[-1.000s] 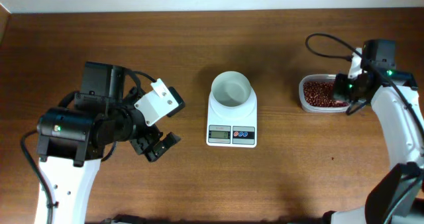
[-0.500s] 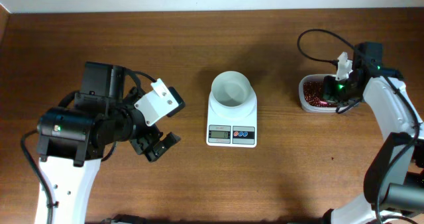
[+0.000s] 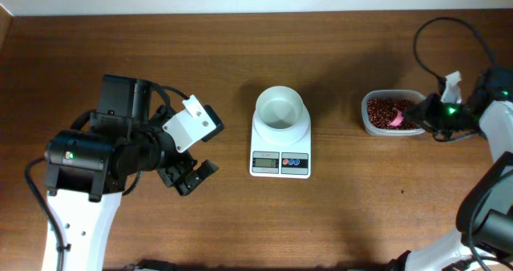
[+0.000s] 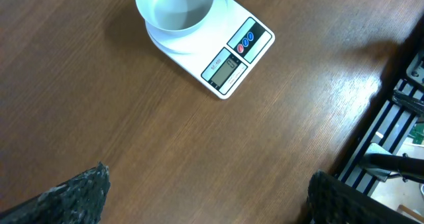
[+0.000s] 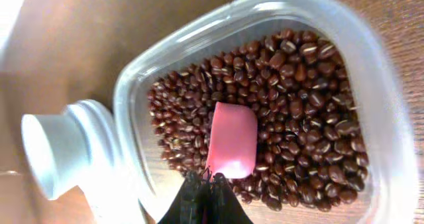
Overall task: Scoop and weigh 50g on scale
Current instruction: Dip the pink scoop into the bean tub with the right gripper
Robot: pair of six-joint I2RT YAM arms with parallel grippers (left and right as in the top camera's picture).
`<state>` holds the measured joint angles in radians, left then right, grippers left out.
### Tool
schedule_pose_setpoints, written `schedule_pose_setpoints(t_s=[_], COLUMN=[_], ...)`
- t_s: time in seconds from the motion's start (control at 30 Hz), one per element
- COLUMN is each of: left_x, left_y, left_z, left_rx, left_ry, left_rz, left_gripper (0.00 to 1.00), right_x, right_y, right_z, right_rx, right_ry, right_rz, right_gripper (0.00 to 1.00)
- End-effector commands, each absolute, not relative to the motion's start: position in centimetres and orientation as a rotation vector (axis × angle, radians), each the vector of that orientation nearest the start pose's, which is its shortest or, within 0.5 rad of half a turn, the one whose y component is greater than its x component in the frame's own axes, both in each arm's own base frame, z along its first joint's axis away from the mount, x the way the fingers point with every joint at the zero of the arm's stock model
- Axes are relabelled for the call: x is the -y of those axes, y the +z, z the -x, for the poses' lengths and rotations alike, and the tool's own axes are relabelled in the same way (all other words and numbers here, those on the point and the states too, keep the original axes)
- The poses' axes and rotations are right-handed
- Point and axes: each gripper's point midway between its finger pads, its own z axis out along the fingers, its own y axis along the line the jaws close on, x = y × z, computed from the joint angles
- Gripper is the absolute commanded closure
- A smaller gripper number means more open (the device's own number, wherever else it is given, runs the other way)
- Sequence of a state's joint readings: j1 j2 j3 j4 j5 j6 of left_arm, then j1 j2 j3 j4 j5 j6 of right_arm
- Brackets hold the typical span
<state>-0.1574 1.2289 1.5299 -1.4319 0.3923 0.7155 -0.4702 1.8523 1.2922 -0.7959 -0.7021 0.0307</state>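
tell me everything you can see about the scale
The scale is a small, flat white unit that looks like plastic, standing level near the middle of the wooden table. Its near edge carries a grey display, too small to read, and red and blue buttons. A round white bowl sits upright on its platform, empty. Nothing else touches it.

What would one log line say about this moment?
right claw: shut on pink scoop | scoop: in beans in clear tub | bowl on scale: empty | left claw: open
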Motion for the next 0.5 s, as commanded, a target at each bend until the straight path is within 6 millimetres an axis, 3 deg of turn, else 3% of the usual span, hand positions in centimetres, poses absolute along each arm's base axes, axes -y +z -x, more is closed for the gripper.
schedule_pose_setpoints(t_s=[0.0,0.17,0.47], left_x=[10.3,10.3,10.3], left_y=[28.5,28.5,28.5], left_z=[-23.5,-23.5,-23.5], left_rx=[-2.281,-2.281,-2.281], left_ry=[-0.326,-0.326,-0.326], left_rz=[-1.218,-1.218,-1.218], left_gripper=[0.01,0.01,0.01], right_x=[7.4,8.5,7.2], right_y=[10.2,11.0,12.9], right_z=[-38.7,-38.2,-38.5], right_rx=[-2.480,-2.419,-2.321], right_ry=[1.057,1.122,1.287], right_rz=[-0.582,-0.632,-0.597], right_gripper=[0.96,0.96,0.96])
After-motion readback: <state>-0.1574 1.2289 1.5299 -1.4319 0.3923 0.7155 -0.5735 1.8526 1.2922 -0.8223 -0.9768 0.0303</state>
